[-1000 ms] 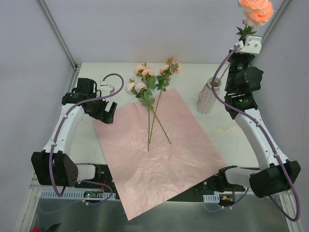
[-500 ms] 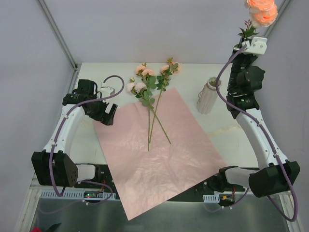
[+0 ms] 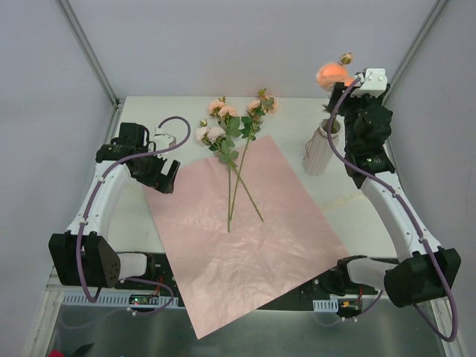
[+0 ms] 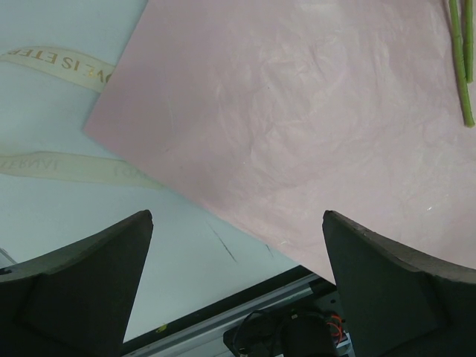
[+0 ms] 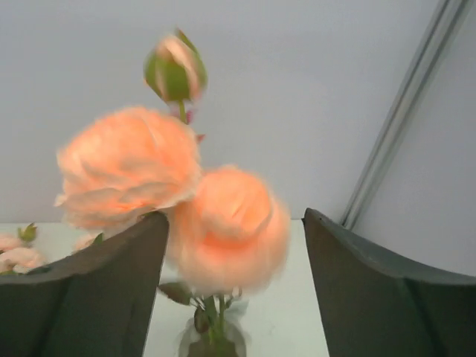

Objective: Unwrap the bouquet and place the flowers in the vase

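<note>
Since the right tool (image 5: pixel 234 222) stands apart, the top-heavy flowers (image 3: pixel 332 75) could tip the vase (image 3: pixel 320 152) at the right edge of the bench (image 3: pixel 297 117); the left tool (image 4: pixel 236 219) is apart too.

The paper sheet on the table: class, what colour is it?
The paper sheet is plain pink, clearest in the left wrist view.

Peach roses (image 5: pixel 230 223), pink paper (image 3: pixel 245 230), off-white ribbed vase (image 3: pixel 320 152)
</note>
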